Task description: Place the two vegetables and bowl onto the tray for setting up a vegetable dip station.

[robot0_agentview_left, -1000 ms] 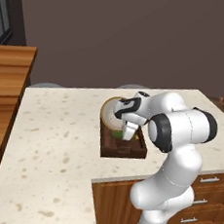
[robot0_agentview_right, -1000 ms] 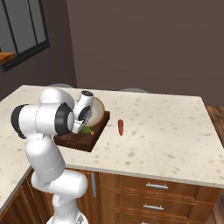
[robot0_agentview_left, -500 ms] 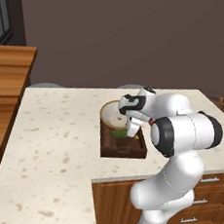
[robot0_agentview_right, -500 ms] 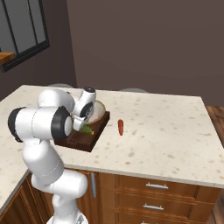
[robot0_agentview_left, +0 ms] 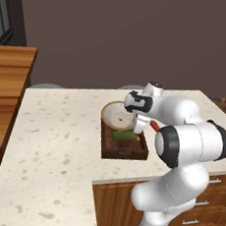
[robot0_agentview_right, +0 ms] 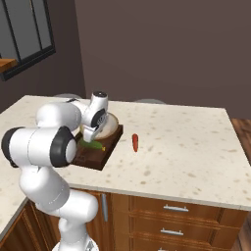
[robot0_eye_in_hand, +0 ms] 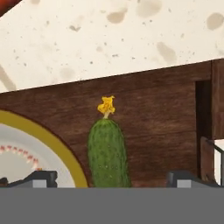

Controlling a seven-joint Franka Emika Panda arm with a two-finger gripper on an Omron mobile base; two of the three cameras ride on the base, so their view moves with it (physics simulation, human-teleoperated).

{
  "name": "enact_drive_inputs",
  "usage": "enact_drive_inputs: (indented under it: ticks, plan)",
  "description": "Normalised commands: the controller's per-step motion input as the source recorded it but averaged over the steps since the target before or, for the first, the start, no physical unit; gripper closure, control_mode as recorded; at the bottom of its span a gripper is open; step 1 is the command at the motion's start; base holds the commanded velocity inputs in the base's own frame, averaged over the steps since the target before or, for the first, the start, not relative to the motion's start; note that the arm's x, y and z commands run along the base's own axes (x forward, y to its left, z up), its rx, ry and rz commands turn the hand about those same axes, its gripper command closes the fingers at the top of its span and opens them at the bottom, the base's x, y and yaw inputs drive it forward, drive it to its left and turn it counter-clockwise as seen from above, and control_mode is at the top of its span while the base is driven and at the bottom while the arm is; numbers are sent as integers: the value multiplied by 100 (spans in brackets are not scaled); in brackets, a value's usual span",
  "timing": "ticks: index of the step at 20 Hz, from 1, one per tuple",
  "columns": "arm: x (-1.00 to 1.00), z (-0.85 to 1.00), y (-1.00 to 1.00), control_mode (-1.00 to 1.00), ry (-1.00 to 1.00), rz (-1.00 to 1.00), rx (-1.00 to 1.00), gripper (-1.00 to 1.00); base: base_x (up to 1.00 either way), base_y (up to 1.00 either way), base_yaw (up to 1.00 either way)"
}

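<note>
At the bottom of the hand view the gripper [robot0_eye_in_hand: 111, 177] has its two dark fingertips [robot0_eye_in_hand: 41, 177] spread wide apart, with nothing between them but the lower end of the cucumber [robot0_eye_in_hand: 107, 151], which neither tip touches. That dark-green cucumber lies flat on the tray [robot0_eye_in_hand: 166, 113], its yellow blossom end pointing toward the top of the frame. At the lower left of the same view the bowl [robot0_eye_in_hand: 52, 148] shows its tan rim and off-white inside, just beside the cucumber, and it also rests on the dark wood. Near the middle of the left base view the gripper [robot0_agentview_left: 136, 125] hangs just above the tray [robot0_agentview_left: 113, 149], the cucumber [robot0_agentview_left: 124, 135] lies below it, and the bowl [robot0_agentview_left: 115, 116] occupies the tray's far end. A sliver of the red chilli [robot0_agentview_left: 154, 125] peeks out to the right of the hand. Near the centre of the right base view, the chilli [robot0_agentview_right: 135, 142] lies on the speckled counter [robot0_agentview_right: 181, 142], just to the right of the tray [robot0_agentview_right: 100, 158] and not touching it.
</note>
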Motion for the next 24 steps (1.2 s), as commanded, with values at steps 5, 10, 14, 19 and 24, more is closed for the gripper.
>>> enact_drive_inputs:
  ticks: [5, 10, 14, 19, 24]
  plan:
    - [-7, 25, -34, -100, 0, -2, -8, -100, 0, 0, 0]
    - [-10, 17, -41, -100, 1, 0, -4, -100, 0, 0, 0]
    - [-7, 14, -49, -100, 2, 0, -1, -100, 0, 0, 0]
    - [-1, 11, -45, -100, 5, -1, -1, -100, 0, 0, 0]
    - [4, 4, -37, -100, 10, -11, 0, -100, 0, 0, 0]
